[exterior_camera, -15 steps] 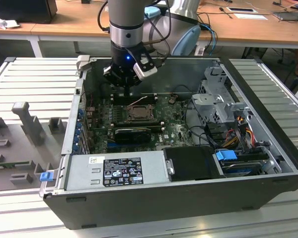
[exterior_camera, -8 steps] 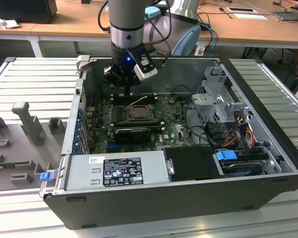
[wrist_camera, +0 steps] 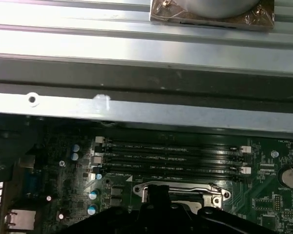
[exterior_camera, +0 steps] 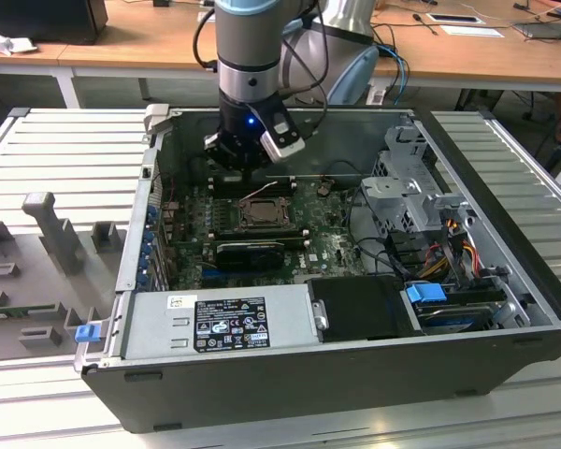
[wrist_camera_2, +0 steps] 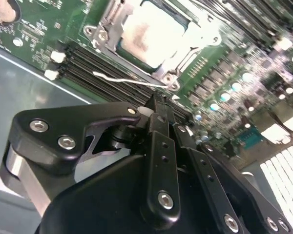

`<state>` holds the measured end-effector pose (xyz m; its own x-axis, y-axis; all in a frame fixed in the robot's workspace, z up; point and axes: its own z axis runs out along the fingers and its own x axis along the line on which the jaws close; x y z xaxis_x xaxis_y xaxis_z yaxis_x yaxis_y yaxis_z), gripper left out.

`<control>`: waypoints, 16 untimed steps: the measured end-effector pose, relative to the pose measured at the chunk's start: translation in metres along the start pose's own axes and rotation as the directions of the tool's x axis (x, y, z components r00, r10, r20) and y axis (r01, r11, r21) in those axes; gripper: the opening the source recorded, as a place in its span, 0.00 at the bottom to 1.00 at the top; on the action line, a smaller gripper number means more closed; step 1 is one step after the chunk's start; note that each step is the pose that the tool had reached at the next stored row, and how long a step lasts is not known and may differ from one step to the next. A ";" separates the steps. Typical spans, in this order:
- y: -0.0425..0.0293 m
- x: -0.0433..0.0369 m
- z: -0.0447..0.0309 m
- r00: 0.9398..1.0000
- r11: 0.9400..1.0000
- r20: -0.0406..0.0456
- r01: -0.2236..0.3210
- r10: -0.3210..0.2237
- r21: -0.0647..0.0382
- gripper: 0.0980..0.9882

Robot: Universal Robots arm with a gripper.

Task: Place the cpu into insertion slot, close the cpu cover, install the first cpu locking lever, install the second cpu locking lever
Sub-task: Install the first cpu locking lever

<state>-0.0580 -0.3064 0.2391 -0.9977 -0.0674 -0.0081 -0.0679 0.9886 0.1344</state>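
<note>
The cpu (wrist_camera_2: pixel 154 31) lies flat in the insertion slot (exterior_camera: pixel 259 213) with its dull silver face up. The cpu cover (wrist_camera_2: pixel 109 25) is folded down around it as a silver frame. A thin wire locking lever (wrist_camera_2: pixel 127 79) stands free along the socket's side, beside the memory slots. My gripper (wrist_camera_2: pixel 158 101) hangs just above the motherboard by the socket's corner, its tips close to that lever's hinged end. The fingers are shut with nothing visible between them. The exterior view shows the gripper (exterior_camera: pixel 252 174) just behind the socket, and the first wrist view shows the gripper (wrist_camera: pixel 156 194) in front of it.
Long black memory slots (wrist_camera: pixel 171 156) run beside the socket. A black card (exterior_camera: pixel 251 251) lies in front of it. The power supply (exterior_camera: pixel 215 323), drive cage (exterior_camera: pixel 411 187) and cables (exterior_camera: pixel 449 243) crowd the case, and its metal wall (wrist_camera: pixel 136 83) rises close behind.
</note>
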 end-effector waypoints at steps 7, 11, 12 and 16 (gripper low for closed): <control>-0.0005 -0.0060 0.0041 0.999 0.999 -0.004 0.032 -0.033 0.000 0.01; -0.0008 -0.0086 0.0053 0.999 0.999 -0.004 0.032 -0.032 0.000 0.01; -0.0009 -0.0099 0.0058 0.999 0.999 -0.004 0.032 -0.032 0.000 0.01; -0.0009 -0.0147 0.0070 0.999 0.999 -0.004 0.032 -0.032 0.000 0.01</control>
<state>-0.0433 -0.3054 0.2322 -0.9950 -0.1000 -0.0080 -0.1001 0.9859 0.1344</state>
